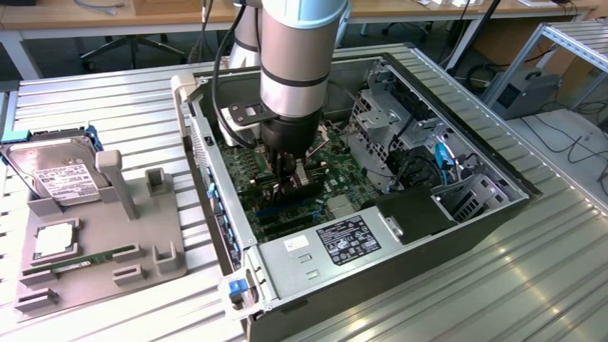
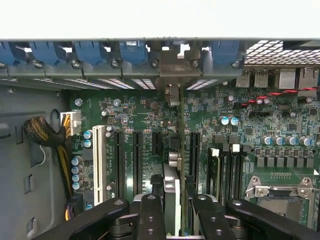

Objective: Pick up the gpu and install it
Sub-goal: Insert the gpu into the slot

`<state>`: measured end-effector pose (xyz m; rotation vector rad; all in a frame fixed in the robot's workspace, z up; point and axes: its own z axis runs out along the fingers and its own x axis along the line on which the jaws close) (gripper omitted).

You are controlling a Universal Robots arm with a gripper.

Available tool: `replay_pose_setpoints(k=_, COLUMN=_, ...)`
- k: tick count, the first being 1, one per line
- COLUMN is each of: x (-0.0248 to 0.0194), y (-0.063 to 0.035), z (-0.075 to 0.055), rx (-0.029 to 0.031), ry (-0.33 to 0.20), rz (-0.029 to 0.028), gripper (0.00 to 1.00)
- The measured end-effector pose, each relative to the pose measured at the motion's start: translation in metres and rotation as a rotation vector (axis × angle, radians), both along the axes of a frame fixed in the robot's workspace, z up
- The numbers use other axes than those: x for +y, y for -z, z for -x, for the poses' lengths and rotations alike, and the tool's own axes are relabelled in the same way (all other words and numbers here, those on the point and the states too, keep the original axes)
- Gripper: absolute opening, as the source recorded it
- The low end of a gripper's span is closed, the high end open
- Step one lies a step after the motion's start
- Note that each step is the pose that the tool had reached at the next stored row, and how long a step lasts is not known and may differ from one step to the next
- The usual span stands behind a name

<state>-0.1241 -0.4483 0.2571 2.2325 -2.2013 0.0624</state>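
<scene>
wrist view: black gripper [image 2: 176, 212] fingers clamped on the thin dark gpu [image 2: 172, 187], edge-on above the green motherboard [image 2: 150, 117] slots; i'd keep its silver bracket square, pressing evenly.

Gripper [image 2: 176, 212] clasps the gpu [image 2: 172, 192] edge-on (bracket upright) — above motherboard [image 2: 150, 120].

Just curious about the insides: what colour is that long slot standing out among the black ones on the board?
White; the slot shows best in the wrist view.

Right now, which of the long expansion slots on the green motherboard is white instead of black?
The white plastic slot at the row's end, beside the yellow-and-black cable bundle; the other slots are black.
</scene>
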Motion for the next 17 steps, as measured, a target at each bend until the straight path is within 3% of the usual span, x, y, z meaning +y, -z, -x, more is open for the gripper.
replay_pose_setpoints(k=17, x=0.0, y=0.0048, z=-0.0005, rx=0.0001, ry=0.0, rz=0.0002, gripper=0.27)
